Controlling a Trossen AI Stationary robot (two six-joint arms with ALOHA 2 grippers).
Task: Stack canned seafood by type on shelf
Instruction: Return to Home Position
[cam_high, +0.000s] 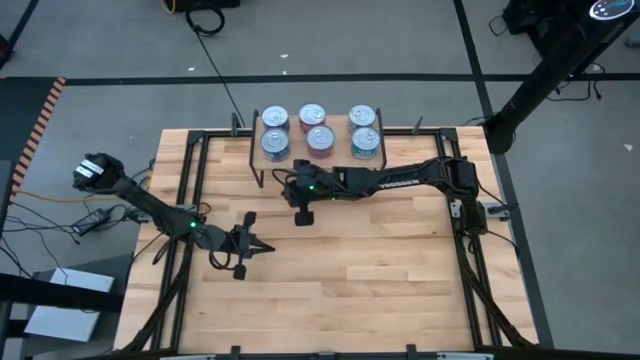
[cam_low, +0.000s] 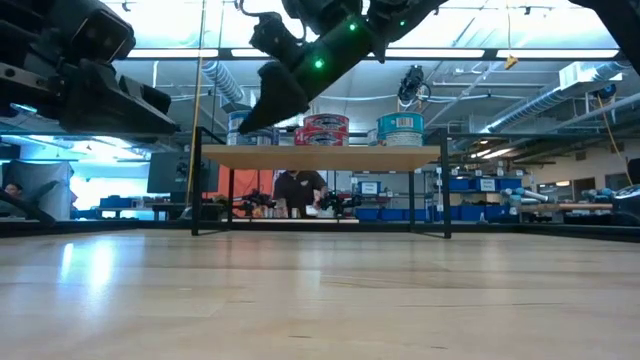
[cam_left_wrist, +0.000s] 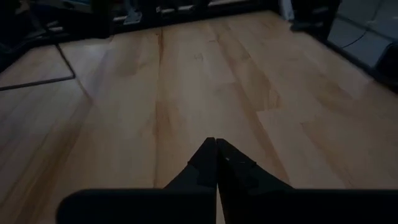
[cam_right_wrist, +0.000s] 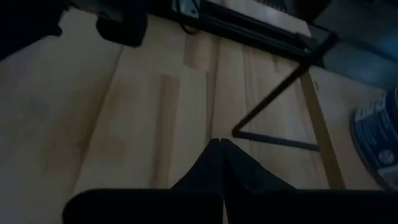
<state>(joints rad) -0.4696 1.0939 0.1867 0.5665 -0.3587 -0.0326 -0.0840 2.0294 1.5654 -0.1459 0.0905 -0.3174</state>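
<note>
The shelf (cam_high: 340, 158), a light wood plank on thin black legs, stands at the table's far edge. The canned seafood rests on its top with silver lids up. Blue tins (cam_high: 275, 143) are on the left, red tins (cam_high: 320, 138) in the middle and teal tins (cam_high: 366, 143) on the right. In the low view the tins (cam_low: 322, 130) stand on the plank (cam_low: 320, 157). My right gripper (cam_high: 281, 181) is shut and holds nothing. It hovers just in front of the shelf's left end, near a black leg (cam_right_wrist: 273, 99). My left gripper (cam_high: 270, 248) is shut with nothing in it, low over the table's left middle.
A black metal frame (cam_high: 180, 190) runs around the slatted wooden tabletop. Bare wood (cam_high: 380, 270) stretches from the shelf to the near edge. A blue tin (cam_right_wrist: 376, 134) shows at the side of the right wrist view. A person (cam_low: 298, 192) sits in the room beyond the table.
</note>
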